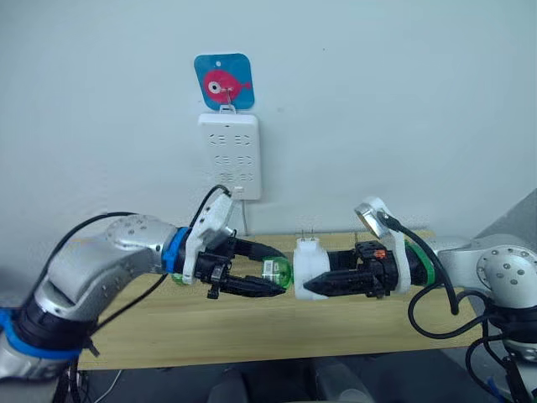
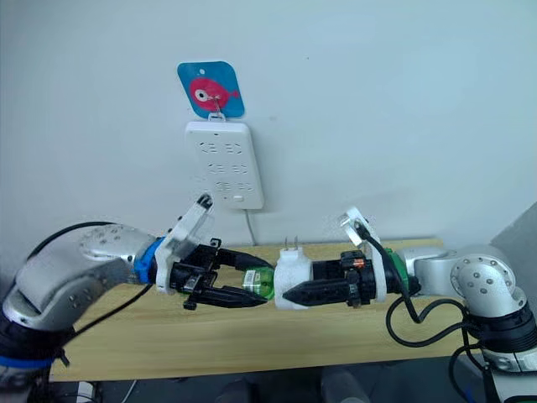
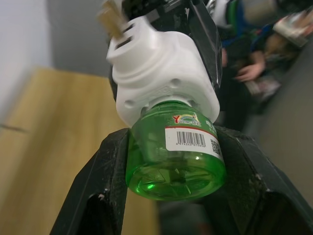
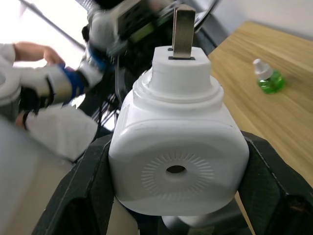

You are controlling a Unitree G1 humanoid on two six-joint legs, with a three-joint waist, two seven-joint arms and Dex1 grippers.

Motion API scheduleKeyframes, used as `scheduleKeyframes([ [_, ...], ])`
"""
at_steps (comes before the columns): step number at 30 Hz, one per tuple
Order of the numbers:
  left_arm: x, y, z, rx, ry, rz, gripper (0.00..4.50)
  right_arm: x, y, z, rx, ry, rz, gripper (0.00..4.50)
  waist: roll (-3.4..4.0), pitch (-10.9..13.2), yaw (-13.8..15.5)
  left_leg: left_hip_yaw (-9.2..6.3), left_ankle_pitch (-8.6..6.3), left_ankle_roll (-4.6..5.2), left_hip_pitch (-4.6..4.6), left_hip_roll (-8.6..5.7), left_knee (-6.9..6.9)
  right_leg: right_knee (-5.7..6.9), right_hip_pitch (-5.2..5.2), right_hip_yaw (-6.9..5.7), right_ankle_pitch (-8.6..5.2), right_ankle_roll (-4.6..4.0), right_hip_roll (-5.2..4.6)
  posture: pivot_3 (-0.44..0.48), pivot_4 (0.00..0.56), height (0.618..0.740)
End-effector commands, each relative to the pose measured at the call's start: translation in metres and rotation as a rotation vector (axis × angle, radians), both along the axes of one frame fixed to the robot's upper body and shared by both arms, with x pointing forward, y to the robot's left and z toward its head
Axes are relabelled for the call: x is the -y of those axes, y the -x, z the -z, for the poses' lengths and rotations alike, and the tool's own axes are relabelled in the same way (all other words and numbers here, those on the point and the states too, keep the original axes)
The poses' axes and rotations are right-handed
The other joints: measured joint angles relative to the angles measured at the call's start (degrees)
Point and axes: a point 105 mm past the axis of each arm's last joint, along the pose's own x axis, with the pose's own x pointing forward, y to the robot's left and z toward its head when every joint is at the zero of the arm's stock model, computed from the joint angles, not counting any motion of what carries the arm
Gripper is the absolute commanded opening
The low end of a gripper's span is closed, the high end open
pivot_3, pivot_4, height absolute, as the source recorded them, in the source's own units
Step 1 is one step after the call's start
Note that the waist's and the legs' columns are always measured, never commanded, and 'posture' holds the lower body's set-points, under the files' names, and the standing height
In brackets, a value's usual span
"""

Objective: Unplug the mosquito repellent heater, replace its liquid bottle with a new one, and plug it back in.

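Pale wall and wooden bench (image 1: 168, 327) behind; mid-frame, right pincer (image 1: 312, 287) clamps the unplugged mosquito repellent heater (image 1: 307, 267), left pincer (image 1: 273, 270) grips its green bottle (image 3: 176, 159), apparently mid-swap. Another bottle (image 4: 268, 78) lies on the bench; replugging remains.

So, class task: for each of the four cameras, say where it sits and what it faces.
Eye views: on the head, facing the wall's power strip, both arms showing.
Left wrist view: along the left gripper at the green bottle.
Right wrist view: along the right gripper at the heater.
All share the heater.
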Motion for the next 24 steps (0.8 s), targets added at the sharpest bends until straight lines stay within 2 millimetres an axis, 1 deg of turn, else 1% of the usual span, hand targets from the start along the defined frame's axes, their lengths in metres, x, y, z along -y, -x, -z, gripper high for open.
scheduleKeyframes([
  [1,-0.006,-0.012,0.006,-0.045,-0.044,-0.071,2.26,-0.004,0.013,-0.009,0.039,-0.024,-0.083,2.99,0.01,0.00,-0.10,0.00,0.00,0.00,0.00,0.00,0.00,-0.01,0.00,0.00,0.02,-0.04,0.00,-0.104,0.100,0.735],
  [4,-0.006,-0.014,0.011,0.021,-0.049,-0.075,2.26,-0.004,0.011,-0.009,0.040,-0.031,-0.071,2.99,0.01,0.00,-0.15,0.03,0.01,-0.01,-0.01,0.00,-0.01,-0.02,-0.03,0.05,0.12,-0.22,0.00,-0.107,0.098,0.735],
  [6,-0.006,-0.008,0.012,0.043,-0.046,-0.032,2.98,-0.004,0.010,-0.009,0.037,-0.035,-0.064,2.99,0.01,0.00,-0.10,0.03,0.01,-0.02,-0.01,0.01,0.00,-0.01,-0.03,0.07,0.12,-0.22,0.00,-0.107,0.098,0.735],
  [7,-0.006,-0.005,0.012,0.079,-0.047,-0.007,3.20,-0.004,0.009,-0.009,0.032,-0.040,-0.056,2.99,0.01,0.00,-0.08,0.04,0.01,-0.02,0.00,0.01,0.00,-0.02,-0.02,0.08,0.12,-0.22,0.00,-0.107,0.098,0.735],
  [9,-0.007,-0.001,0.012,0.149,-0.047,0.020,3.83,-0.003,0.006,-0.010,0.018,-0.049,-0.037,2.99,0.01,0.00,-0.07,0.07,0.01,-0.02,0.01,0.00,0.02,-0.01,-0.02,0.12,0.12,-0.23,0.00,-0.107,0.098,0.735],
  [13,-0.012,-0.001,0.010,0.210,-0.043,0.011,3.83,-0.001,0.002,-0.010,0.000,-0.053,-0.018,2.99,0.00,0.01,0.09,0.10,0.01,-0.02,0.00,0.00,0.03,-0.01,-0.01,0.15,0.12,-0.22,-0.01,-0.097,0.102,0.735],
  [15,-0.016,-0.006,0.009,0.271,-0.052,-0.028,3.83,0.001,0.000,-0.008,-0.013,-0.048,-0.006,2.99,0.00,0.01,0.09,0.10,0.01,-0.02,0.01,0.00,0.03,-0.01,-0.01,0.16,0.12,-0.22,-0.01,-0.095,0.102,0.735],
  [18,-0.020,-0.012,0.007,0.390,-0.037,-0.091,3.83,0.003,-0.004,-0.007,-0.025,-0.047,0.014,2.99,0.00,0.01,0.12,0.12,0.01,-0.01,0.01,0.00,0.02,-0.02,-0.02,0.18,0.12,-0.22,-0.01,-0.093,0.103,0.735],
  [20,-0.022,-0.010,0.011,0.511,-0.038,-0.093,3.83,0.005,-0.008,-0.007,-0.035,-0.051,0.033,2.99,0.01,0.01,0.12,0.13,0.01,-0.01,0.00,0.00,0.01,-0.02,-0.03,0.20,0.13,-0.23,-0.02,-0.093,0.104,0.735],
  [22,-0.022,-0.007,0.011,0.590,-0.007,-0.107,3.83,0.006,-0.011,-0.007,-0.043,-0.057,0.048,2.99,0.01,0.01,0.09,0.16,0.01,-0.01,0.01,0.01,-0.02,-0.05,-0.03,0.24,0.13,-0.23,-0.02,-0.092,0.103,0.735],
  [24,-0.019,-0.006,0.012,0.723,0.040,-0.109,3.83,0.006,-0.013,-0.008,-0.048,-0.063,0.055,2.99,0.01,0.01,0.17,0.17,0.01,-0.02,0.00,0.01,-0.01,-0.05,-0.03,0.25,0.13,-0.23,-0.03,-0.087,0.103,0.735],
])
